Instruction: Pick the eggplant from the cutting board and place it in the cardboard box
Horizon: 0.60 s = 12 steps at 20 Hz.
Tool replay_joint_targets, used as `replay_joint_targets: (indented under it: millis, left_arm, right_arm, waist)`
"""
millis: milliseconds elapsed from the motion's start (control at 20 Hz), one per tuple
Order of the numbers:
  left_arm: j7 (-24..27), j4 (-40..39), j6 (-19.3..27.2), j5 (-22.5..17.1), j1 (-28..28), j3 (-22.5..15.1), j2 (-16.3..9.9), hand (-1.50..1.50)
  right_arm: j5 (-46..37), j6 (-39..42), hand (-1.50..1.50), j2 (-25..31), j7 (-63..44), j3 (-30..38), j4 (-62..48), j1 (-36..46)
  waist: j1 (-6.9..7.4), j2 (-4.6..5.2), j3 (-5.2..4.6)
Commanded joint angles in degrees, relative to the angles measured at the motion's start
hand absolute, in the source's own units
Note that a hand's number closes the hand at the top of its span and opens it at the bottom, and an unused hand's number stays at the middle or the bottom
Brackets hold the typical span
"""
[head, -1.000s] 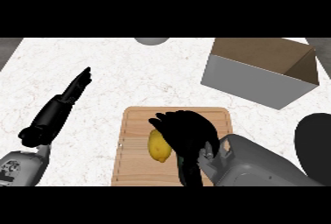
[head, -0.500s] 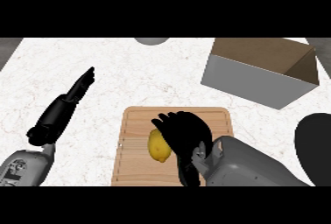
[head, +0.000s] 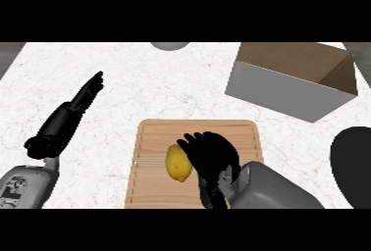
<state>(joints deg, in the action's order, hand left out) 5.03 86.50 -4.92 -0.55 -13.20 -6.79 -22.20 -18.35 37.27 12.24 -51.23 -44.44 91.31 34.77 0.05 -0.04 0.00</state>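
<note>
The yellow, egg-shaped eggplant (head: 179, 163) lay on the pale wooden cutting board (head: 156, 191), a little left of its middle. The right hand (head: 210, 158) had eased lower over the past second and now sat just beside the eggplant's right flank. Its black fingers (head: 194, 140) were spread and arched over that edge, not yet closed round it. From where I stood I could not tell whether they actually touched the skin. That small shift suggested the grasp was being set up, with the lift yet to come. The open cardboard box with grey outer walls (head: 286, 93) stood well apart, up to the right. The left hand (head: 81, 100) rested on the white marbled counter (head: 159, 88), fingers straight, holding nothing.
</note>
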Motion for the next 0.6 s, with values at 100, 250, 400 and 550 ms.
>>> replay_joint_targets:
  millis: [100, 250, 400, 550]
  left_arm:
    - [3.8, -3.0, -1.9, 2.4, 1.0, 1.3, 1.0, 0.00]
    - [-1.3, 2.5, -3.4, 0.7, 1.1, 2.9, 0.5, 0.00]
    - [1.8, 0.8, -3.1, 3.0, 3.2, 1.9, 1.9, 0.00]
    - [1.6, 1.1, -4.4, 3.1, 2.8, 3.0, 2.8, 0.00]
  right_arm:
    - [-6.4, 1.5, -1.50, -2.1, 4.7, 1.5, -6.6, -2.3]
    - [-9.6, 2.5, -1.50, -3.2, 0.9, 1.1, -3.8, -4.9]
    - [-11.0, 3.9, -1.50, -1.8, 5.6, 3.7, -7.7, -2.9]
    - [-14.0, 4.9, -1.50, -3.8, 4.9, 4.3, -6.5, -5.9]
  waist:
    - [0.13, 0.10, 0.00]
    - [0.07, -0.01, 0.00]
    - [0.15, 0.06, 0.00]
    - [0.05, 0.03, 0.00]
